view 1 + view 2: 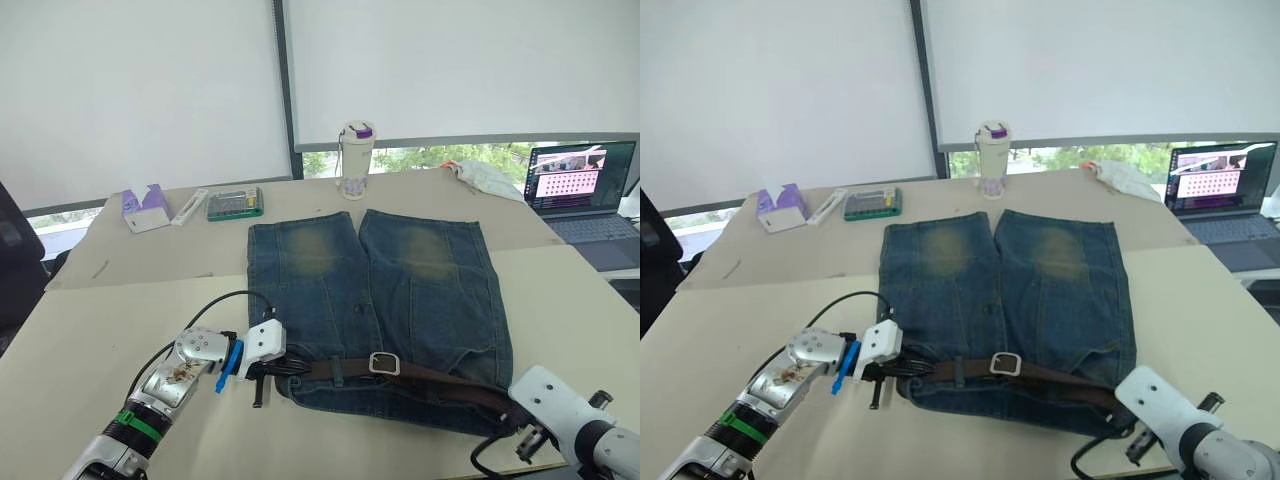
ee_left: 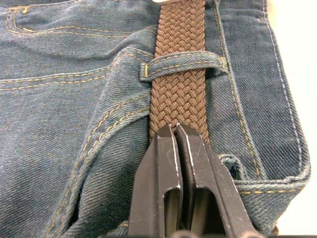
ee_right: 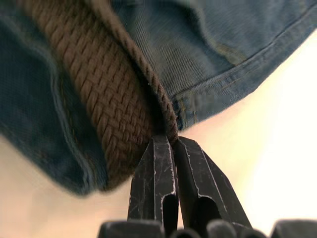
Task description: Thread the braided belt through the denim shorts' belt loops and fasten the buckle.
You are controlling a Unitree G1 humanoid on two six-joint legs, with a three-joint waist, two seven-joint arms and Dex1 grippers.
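Denim shorts (image 1: 375,305) lie flat on the beige table (image 1: 90,330), waistband toward the robot, braided belt (image 2: 179,84) running along it under a belt loop (image 2: 182,63), silver buckle (image 1: 384,363) near mid-waist. Left gripper (image 2: 176,130) pinches shut on the belt at one waist end, right gripper (image 3: 171,141) shut on its edge at the other, likely to keep the strap taut for feeding. Behind: bottle (image 1: 355,160), laptop (image 1: 585,190), window blinds (image 1: 140,80).
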